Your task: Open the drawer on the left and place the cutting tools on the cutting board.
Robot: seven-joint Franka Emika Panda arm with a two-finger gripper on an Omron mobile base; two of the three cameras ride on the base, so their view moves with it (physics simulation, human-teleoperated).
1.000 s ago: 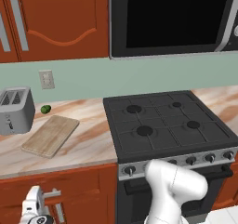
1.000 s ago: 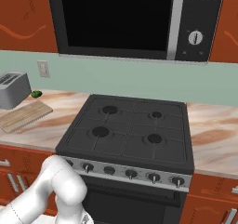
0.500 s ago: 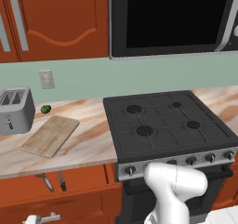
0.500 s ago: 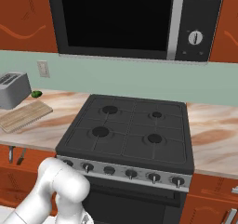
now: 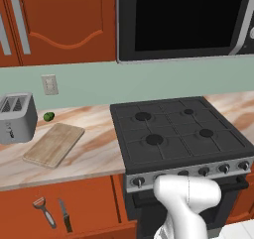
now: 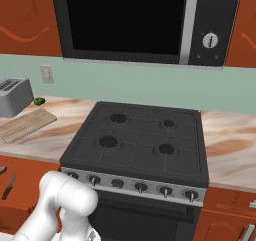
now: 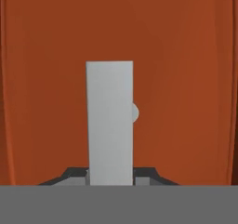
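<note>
Here the gripper (image 7: 110,179) clamps the drawer's silver handle (image 7: 109,123) (dead centre between its narrow jaws), red-brown drawer (image 7: 186,79) front behind.

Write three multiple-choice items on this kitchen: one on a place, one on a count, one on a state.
1. The green fruit lies:
A) on a stove burner
B) on the counter beside the toaster
C) on the floor

2. Tools lying in the drawer:
A) one
B) two
C) four

3. The cutting board is:
A) bare
B) holding a knife
C) standing on edge

Answers:
1 B, the fruit sits on the counter just right of the toaster.
2 B, a peeler and a knife lie side by side.
3 A, the board lies flat with nothing on it.
</note>
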